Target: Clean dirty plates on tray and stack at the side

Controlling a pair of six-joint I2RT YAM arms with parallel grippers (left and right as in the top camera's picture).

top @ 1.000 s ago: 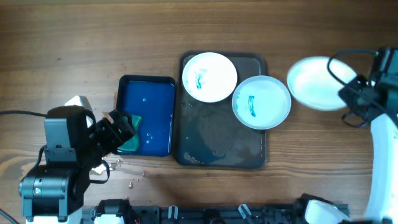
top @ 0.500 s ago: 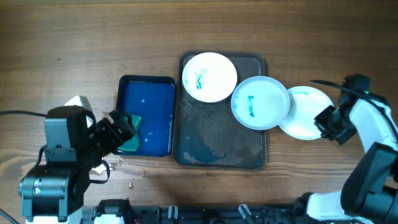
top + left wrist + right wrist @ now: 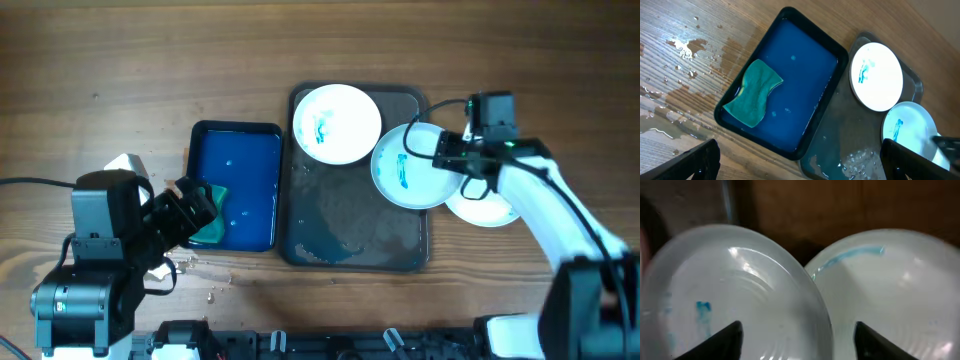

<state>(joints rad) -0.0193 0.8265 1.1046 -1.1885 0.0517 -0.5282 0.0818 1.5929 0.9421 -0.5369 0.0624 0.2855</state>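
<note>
While the left pincer point(image 3: 800, 150) hangs with fingers apart over the sponge point(image 3: 752, 92) end of the basin point(image 3: 800, 70), the right pincer point(image 3: 798, 330) hovers, fingers likewise spread, above the spot where two plates meet. The overhanging plate point(image 3: 410, 172), smeared blue, juts past the tray's point(image 3: 350, 235) right edge and overlaps the side plate point(image 3: 490, 208) on the table point(image 3: 120, 60). The corner plate point(image 3: 337, 122), also smeared, sits in the tray's far left corner.

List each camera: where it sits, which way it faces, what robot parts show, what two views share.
Overhead: fixed above the table, facing straight down on tray and basin; left arm and right arm show.
Left wrist: on the left arm, angled down at the sponge; left claw tips show.
Right wrist: close over the overhanging plate and side plate; right claw tips show.
Shared: the overhanging plate appears in all three.
</note>
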